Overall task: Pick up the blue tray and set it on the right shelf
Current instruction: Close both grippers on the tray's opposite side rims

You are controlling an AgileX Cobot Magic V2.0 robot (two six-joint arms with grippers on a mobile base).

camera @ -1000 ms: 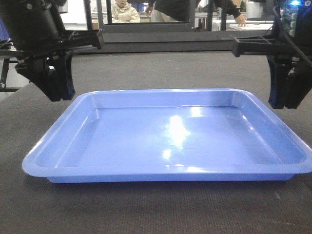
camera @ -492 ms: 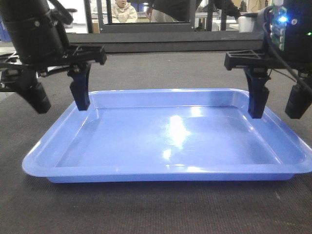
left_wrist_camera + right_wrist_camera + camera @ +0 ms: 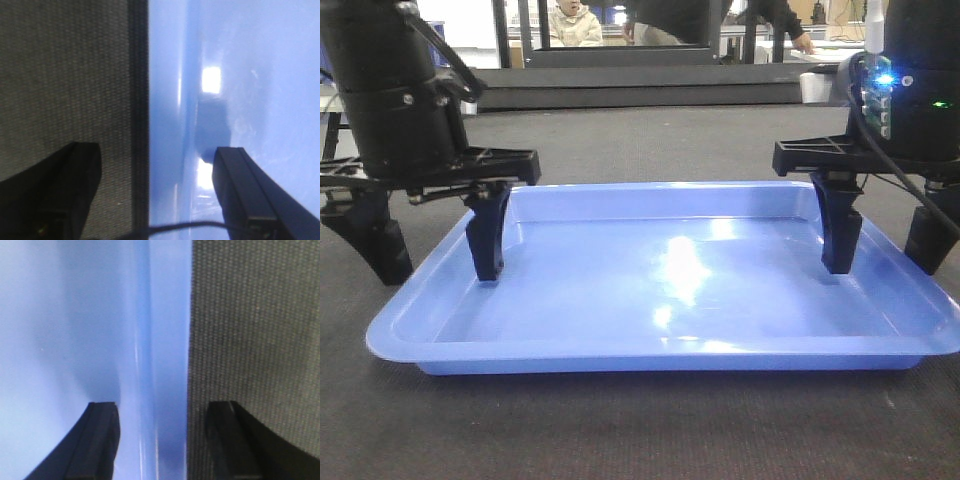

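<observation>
The blue tray [image 3: 670,280] lies flat on the dark woven table, glossy with low sloped walls. My left gripper [image 3: 432,250] is open and straddles the tray's left rim, one finger inside the tray and the other outside on the table. In the left wrist view the rim of the blue tray [image 3: 165,75] runs between the open jaws of the left gripper [image 3: 155,152]. My right gripper [image 3: 885,240] is open and straddles the right rim the same way. The right wrist view has the blue tray [image 3: 75,315] passing between the right gripper [image 3: 162,407] jaws. The right shelf is out of view.
The dark grey woven tabletop [image 3: 640,430] extends round the tray on all sides. A black frame [image 3: 620,55] crosses the back of the scene, with people [image 3: 575,22] standing behind it.
Both grippers have come down from beside the tray's far corners and opened. Each now has one finger inside the tray and one outside, lower than half a second ago.
</observation>
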